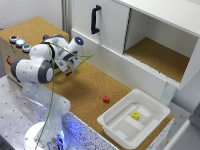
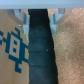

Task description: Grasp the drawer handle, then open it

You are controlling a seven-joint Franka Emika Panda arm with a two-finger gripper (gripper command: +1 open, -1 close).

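The gripper [image 1: 69, 69] was held above the cork tabletop [image 1: 90, 87] near its back edge; its jaws' state could not be told. The black vertical handle [image 1: 95, 20] was left untouched.

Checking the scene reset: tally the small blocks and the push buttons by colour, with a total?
Red block: 1, on the cork counter
Yellow block: 1, in the white bin
Red button: 1
Blue button: 1
Green button: 1
Total: 5
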